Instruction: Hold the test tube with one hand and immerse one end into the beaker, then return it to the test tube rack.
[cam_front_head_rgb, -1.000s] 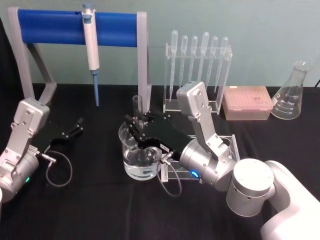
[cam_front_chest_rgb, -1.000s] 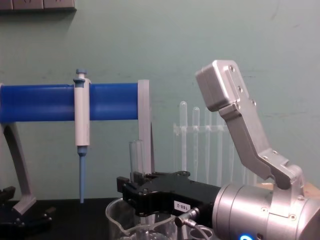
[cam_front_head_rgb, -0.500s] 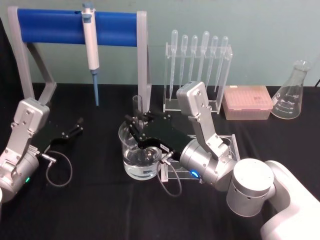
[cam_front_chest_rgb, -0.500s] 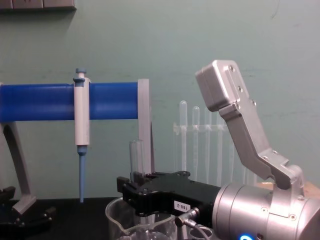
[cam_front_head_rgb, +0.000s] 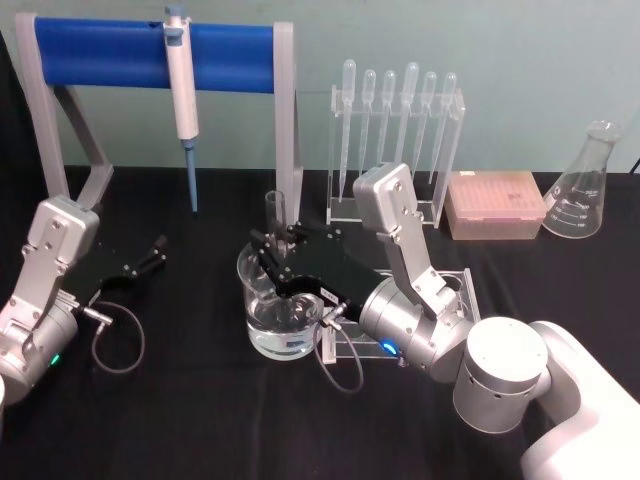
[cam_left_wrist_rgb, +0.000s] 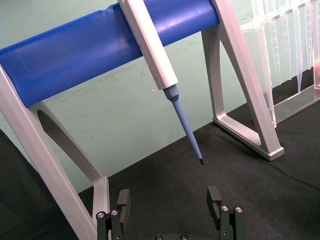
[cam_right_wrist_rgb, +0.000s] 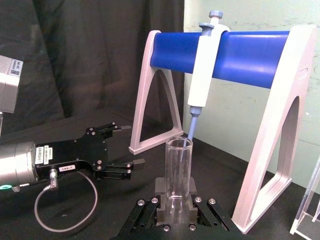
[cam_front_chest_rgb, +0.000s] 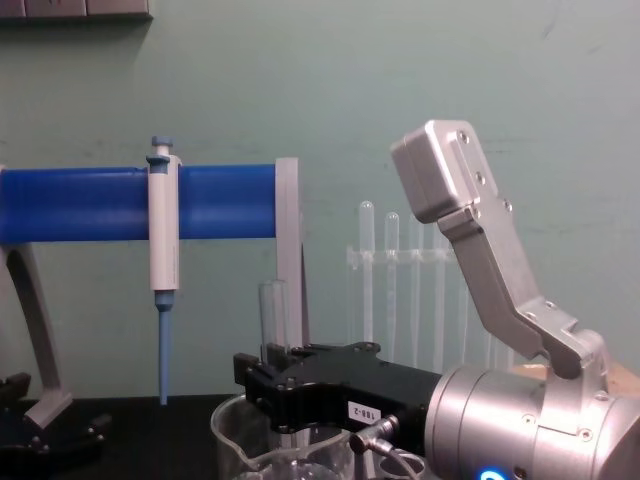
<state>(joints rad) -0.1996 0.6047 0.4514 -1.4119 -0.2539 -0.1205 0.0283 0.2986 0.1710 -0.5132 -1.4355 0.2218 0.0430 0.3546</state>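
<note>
The test tube (cam_front_head_rgb: 274, 208) stands upright over the beaker (cam_front_head_rgb: 250, 300), which holds clear liquid. My right gripper (cam_front_head_rgb: 272, 245) is shut on the tube's middle and hovers just above the beaker's rim. The wrist view shows the tube (cam_right_wrist_rgb: 179, 170) clamped between the black jaws of the right gripper (cam_right_wrist_rgb: 175, 204), its open rim upward. From the chest, the tube (cam_front_chest_rgb: 273, 312) rises above the right gripper (cam_front_chest_rgb: 264, 368) and the beaker (cam_front_chest_rgb: 232, 428); its lower part shows below the gripper, through the beaker's glass. My left gripper (cam_front_head_rgb: 155, 252) hovers open above the table at the left, also visible as the left gripper (cam_left_wrist_rgb: 170, 200).
A blue-barred stand (cam_front_head_rgb: 150, 52) at the back holds a white-and-blue pipettor (cam_front_head_rgb: 182, 90). A clear rack of plastic pipettes (cam_front_head_rgb: 395, 120), a pink tip box (cam_front_head_rgb: 495, 205) and a conical flask (cam_front_head_rgb: 585, 190) stand at the back right. A clear acrylic holder (cam_front_head_rgb: 460, 285) sits under my right arm.
</note>
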